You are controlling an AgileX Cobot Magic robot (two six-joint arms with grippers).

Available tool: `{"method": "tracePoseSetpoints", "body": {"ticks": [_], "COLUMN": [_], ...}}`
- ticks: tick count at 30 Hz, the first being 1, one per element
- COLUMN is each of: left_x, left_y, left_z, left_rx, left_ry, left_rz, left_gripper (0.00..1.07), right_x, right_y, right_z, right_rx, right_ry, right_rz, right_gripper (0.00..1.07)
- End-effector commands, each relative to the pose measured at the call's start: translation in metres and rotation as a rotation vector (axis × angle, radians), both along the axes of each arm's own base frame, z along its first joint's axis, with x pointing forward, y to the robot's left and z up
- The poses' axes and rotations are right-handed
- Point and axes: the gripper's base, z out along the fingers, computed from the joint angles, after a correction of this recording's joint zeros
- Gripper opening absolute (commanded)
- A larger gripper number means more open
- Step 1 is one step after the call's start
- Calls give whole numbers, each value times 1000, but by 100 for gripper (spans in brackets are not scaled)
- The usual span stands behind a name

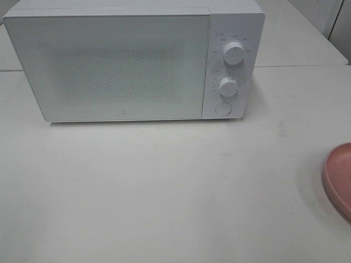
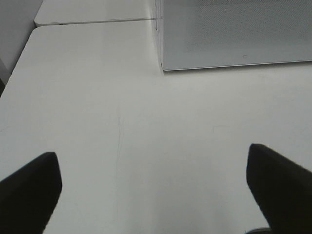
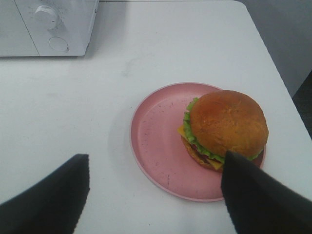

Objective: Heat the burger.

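White microwave (image 1: 131, 60) is sitting at the back of the white surface (image 1: 164, 192), door (image 1: 109, 66) shut, two round knobs (image 1: 234, 53) stacked on its control panel with a round button (image 1: 222, 108) below them. Control panel is facing the front of the surface.

Burger (image 3: 225, 129) is sitting on the pink plate (image 3: 161, 146), off-centre, pushed toward the plate rim on the side away from the microwave. Golden-brown bun on top, green lettuce frill and yellow cheese are showing at its side. Plate is resting near the right edge of the surface, well apart from the microwave; in the high view only a sliver of the plate rim is showing at the right edge, burger itself out of that view.

Left claw (image 2: 153, 190) is hovering over bare surface in front of the microwave's left front corner, fingers (image 2: 29, 195) spread wide, nothing between them.

Right claw (image 3: 156, 195) is hovering short of the plate, fingers (image 3: 258, 200) standing wide, holding nothing. One finger is overlapping the burger's edge in the wrist view; it is not touching.

Neither arm is showing in the high view.
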Motion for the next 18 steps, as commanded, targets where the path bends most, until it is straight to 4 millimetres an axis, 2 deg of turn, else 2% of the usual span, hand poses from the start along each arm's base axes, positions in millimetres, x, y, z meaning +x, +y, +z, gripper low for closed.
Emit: {"method": "tracePoseSetpoints", "body": {"ticks": [1,18], "left_x": [-4,-4], "left_y": [-1,-1], "left_z": [0,0], "left_rx": [-11,-11], "left_ry": [-30,-30], "left_rz": [-1,-1], "left_gripper": [98,98], "right_x": [-2,-2], "right_y": [0,0], "right_z": [0,0], "right_rx": [-8,-8], "right_ry": [-22,-22], "right_rz": [-5,-5], "right_gripper": [75,75]}}
